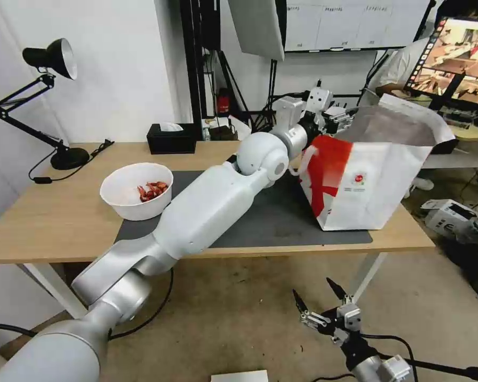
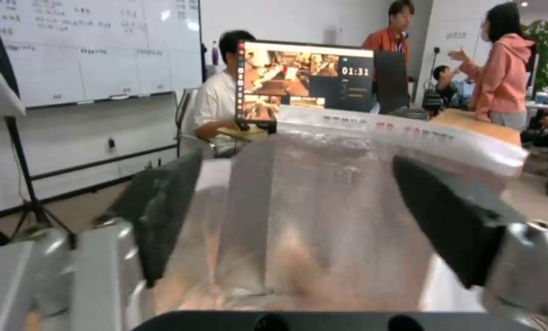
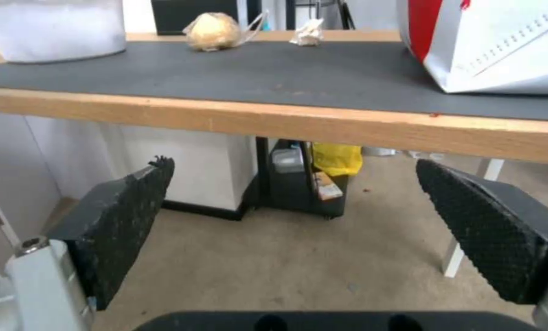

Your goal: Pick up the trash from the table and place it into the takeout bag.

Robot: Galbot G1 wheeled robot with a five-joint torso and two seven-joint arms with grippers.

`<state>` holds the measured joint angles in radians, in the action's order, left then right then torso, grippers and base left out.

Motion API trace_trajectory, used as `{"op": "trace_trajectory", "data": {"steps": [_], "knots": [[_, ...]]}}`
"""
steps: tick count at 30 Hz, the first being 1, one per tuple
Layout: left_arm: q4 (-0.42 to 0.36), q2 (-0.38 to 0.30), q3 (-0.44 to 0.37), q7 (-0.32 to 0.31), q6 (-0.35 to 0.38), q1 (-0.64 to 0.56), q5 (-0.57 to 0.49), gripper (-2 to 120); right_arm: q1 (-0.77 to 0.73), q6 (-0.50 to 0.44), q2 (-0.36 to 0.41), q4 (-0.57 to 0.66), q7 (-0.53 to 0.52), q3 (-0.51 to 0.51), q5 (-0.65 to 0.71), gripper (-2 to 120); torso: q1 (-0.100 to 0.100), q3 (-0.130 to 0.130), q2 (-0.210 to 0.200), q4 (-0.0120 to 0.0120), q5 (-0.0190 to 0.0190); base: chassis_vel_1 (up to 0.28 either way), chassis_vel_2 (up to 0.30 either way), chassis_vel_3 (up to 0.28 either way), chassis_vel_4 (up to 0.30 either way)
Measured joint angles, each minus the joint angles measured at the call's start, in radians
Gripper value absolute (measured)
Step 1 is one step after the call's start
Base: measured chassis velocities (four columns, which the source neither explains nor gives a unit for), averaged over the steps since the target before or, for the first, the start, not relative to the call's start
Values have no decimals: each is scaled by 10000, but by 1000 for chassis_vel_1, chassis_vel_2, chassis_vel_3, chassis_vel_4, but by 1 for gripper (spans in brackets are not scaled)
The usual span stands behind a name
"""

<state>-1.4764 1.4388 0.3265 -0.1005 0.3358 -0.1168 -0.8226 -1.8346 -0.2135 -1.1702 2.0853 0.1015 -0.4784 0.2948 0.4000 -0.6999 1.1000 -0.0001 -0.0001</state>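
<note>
Left gripper (image 2: 292, 207), jaws spread, is hovering at the red-and-white foil-lined takeout bag (image 1: 366, 180) upper right; the right wrist view is revealing a beige plastic-wrapped ball (image 3: 212, 31), with the right gripper (image 3: 292, 220) released.

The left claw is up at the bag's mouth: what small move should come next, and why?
Probably draw the left claw back from the takeout bag: it sits open with nothing between its fingers, while the bowl of shells, wrapped ball and tissue remain on the table.
</note>
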Motion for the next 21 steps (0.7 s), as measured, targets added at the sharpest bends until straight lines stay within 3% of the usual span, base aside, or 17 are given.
{"op": "trace_trajectory", "data": {"steps": [4, 7, 8, 11, 16, 21], "knots": [[-448, -351, -36, -35, -59, -384, 100, 95, -96, -15, -102, 89, -3, -85, -62, 100, -1, 0, 0, 1, -1, 0, 0, 0, 0], [-1421, -1111, -336, -25, -172, -1367, 438, 100, -145, -65, -276, 175, -20, -200, -161, 100, -1, 0, 0, -2, -2, 0, 0, 0, 0], [-1421, -1111, -336, -25, -172, -1367, 438, 100, -145, -65, -276, 175, -20, -200, -161, 100, -1, 0, 0, -2, -2, 0, 0, 0, 0], [-2314, -1866, -872, -11, -226, -2527, 707, 100, -88, -162, -273, 199, -38, -203, -158, 100, -1, -1, 0, 4, -3, 0, 0, 0, 0], [-3080, -2493, -1302, 0, -245, -3698, 888, 100, -61, -258, -257, 202, -43, -198, -158, 100, -1, -1, 1, 2, -3, 0, 0, 0, 0], [-4328, -3227, -2404, 124, -434, -6018, 1708, 100, 14, -379, -219, 269, -83, -200, -226, 100, -1, 0, 1, 0, -1, 0, 0, 0, 0]]}}
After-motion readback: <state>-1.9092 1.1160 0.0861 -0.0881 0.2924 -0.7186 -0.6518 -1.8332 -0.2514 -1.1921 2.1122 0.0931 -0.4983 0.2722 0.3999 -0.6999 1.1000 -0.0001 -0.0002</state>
